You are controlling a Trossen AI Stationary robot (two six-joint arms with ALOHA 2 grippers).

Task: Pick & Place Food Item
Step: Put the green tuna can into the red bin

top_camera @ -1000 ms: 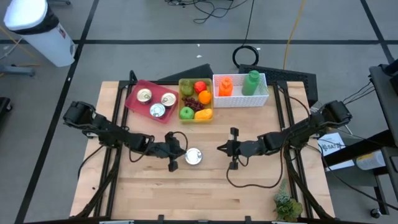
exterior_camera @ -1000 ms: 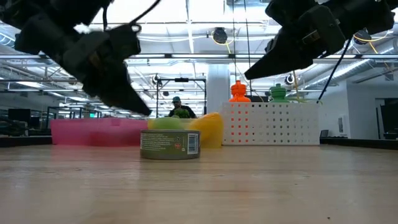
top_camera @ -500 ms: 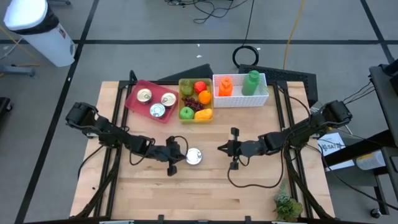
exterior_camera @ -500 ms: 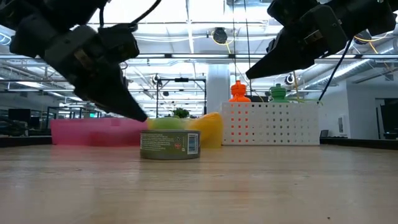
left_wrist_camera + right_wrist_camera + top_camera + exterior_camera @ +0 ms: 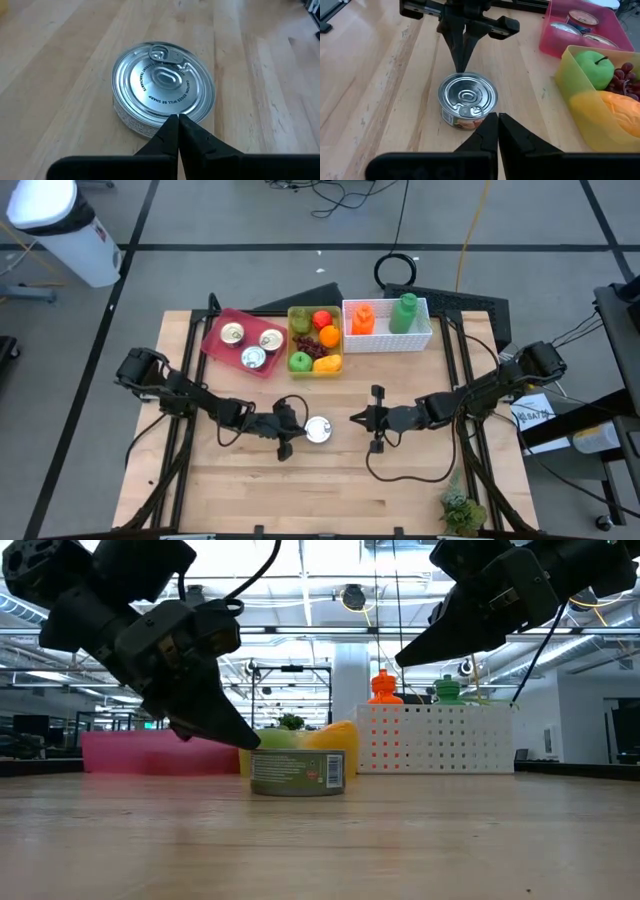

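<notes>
A low tin can (image 5: 319, 430) with a silver pull-tab lid stands upright on its base on the wooden table, near the middle. My left gripper (image 5: 299, 431) is shut, and its tips slant down onto the can's left side, as the low view (image 5: 254, 743) also shows. My right gripper (image 5: 353, 418) is shut and holds nothing. It hangs above the table to the right of the can (image 5: 467, 96), pointing at it. My left gripper meets the can with its shut fingertips (image 5: 178, 121) at the lid's rim (image 5: 167, 116) on the can's left side. The fingers come slanting down from the table's left. The can stands upright on the table, not lifted.
At the far edge stand a pink tray (image 5: 212, 338) with three cans, a yellow bin (image 5: 293, 343) of fruit, and a white perforated basket (image 5: 388, 341) with an orange and a green bottle. A small plant (image 5: 461, 510) sits at the near right corner.
My left gripper has sunk and gone toward the table's right edge, staying shut. Its tips have reached the can and slid it a little to the right along the table; the can stays upright.
</notes>
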